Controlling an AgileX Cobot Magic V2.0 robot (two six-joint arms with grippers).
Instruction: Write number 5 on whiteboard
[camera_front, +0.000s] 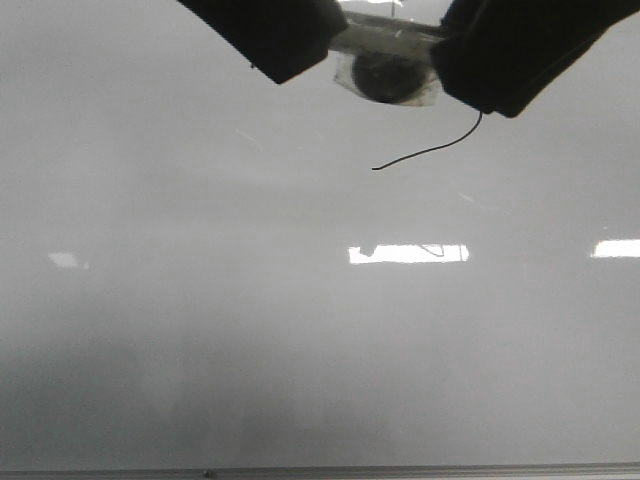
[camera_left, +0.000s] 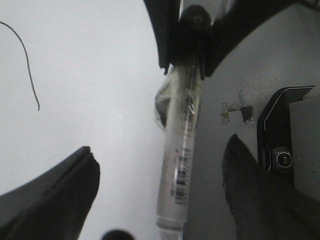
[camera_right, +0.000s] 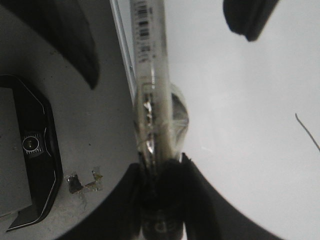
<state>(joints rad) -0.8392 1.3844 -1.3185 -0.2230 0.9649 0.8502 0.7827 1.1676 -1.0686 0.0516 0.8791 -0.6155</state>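
On the glossy whiteboard, a thin curved pen line lies near the right gripper, clamped on a clear marker.

A thin black curved pen line lies on the glossy pale grey whiteboard, just beneath the dark jaws.

I see the whiteboard as smooth, glossy pale grey, mirroring lights, with a thin metal strip at its edge. The marker barrel looks like clear, shiny plastic.
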